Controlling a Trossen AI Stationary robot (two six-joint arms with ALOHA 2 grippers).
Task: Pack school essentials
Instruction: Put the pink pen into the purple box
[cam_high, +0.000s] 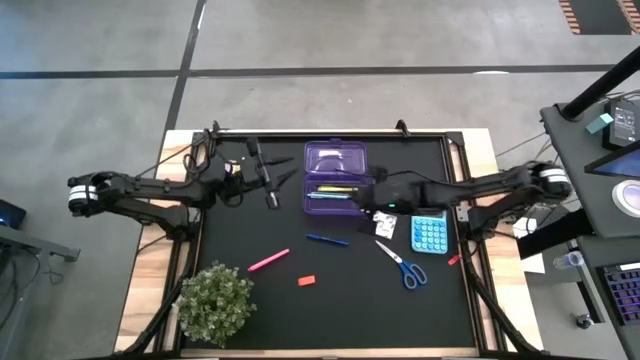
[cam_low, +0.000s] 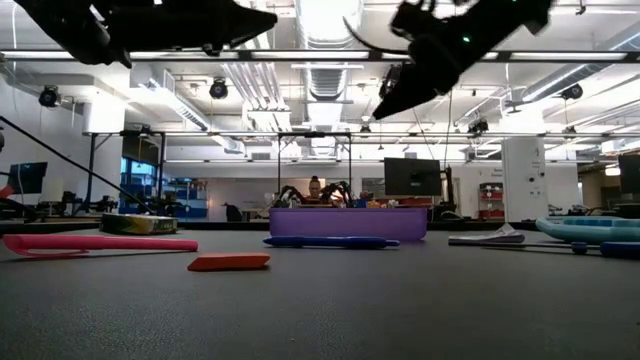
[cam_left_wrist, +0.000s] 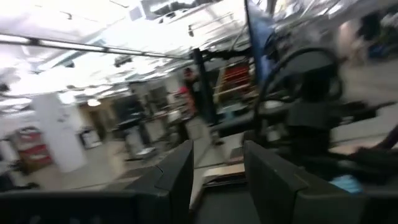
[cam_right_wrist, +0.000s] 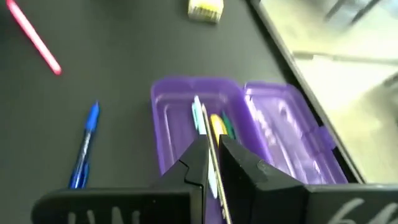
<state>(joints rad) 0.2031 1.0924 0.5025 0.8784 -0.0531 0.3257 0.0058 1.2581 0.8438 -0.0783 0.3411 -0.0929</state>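
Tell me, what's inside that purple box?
A few thin pens lie inside the purple box: yellow, green and a pale one. The right hand hovers over it, covering their near ends and the tray beneath.

Centre frame: purple box (cam_high: 335, 177) holding yellow, green and teal pens (cam_right_wrist: 212, 126). Lower: blue pen (cam_high: 327, 240), pink marker (cam_high: 268, 260), red eraser (cam_high: 306, 281), blue-handled scissors (cam_high: 402, 264).

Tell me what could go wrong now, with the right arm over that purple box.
The right gripper hangs above the purple box, empty. Descending further could nudge the light box or its open lid. The blue pen lies close beside the box.
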